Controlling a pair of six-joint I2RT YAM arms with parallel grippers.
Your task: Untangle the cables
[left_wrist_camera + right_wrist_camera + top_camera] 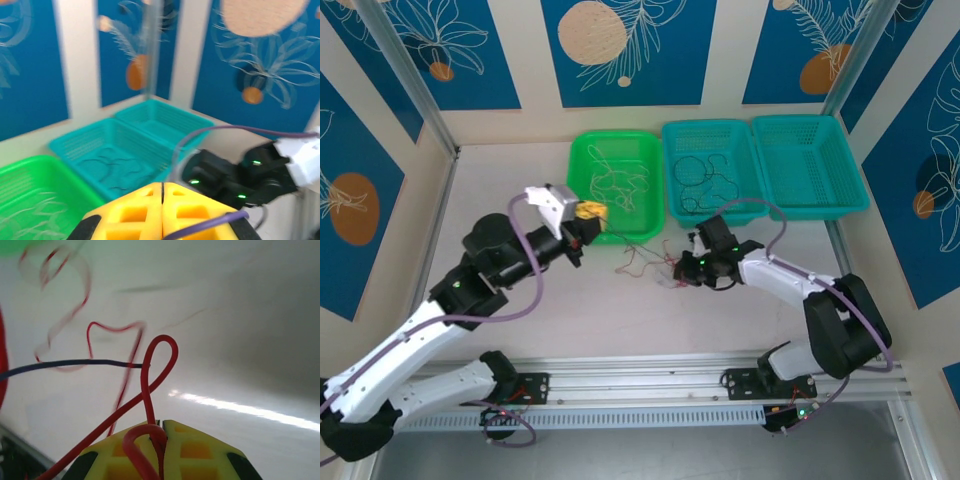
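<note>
Right up close in the right wrist view, the right gripper point(161, 424) has its two yellow fingers point(200, 450) squeezed shut on a red cable point(149, 371). The red cable makes a tall loop just above the fingertips, and another curl of it bends down in front of the left finger. A thin dark cable point(70, 362) comes in from the left side and meets the red loop. More red wire shows farther off, but it is blurry. Under it all is the white table point(240, 340). Seen from the top, this gripper is down low near the middle of the table, at the right edge of a small pile of red cables point(645, 262) that lies just in front of the baskets. The left gripper point(592, 212) is held up at the near edge of the green basket point(582, 150), and its yellow fingers are pressed together. In the left wrist view the end of a thin purple-blue cable point(200, 222) lies across one finger. White cables point(620, 180) lie in the green basket. Black cables point(705, 180) lie in the middle teal basket point(670, 135) next to it. Another teal basket point(850, 170) sits at the far right, touching the middle one.
</note>
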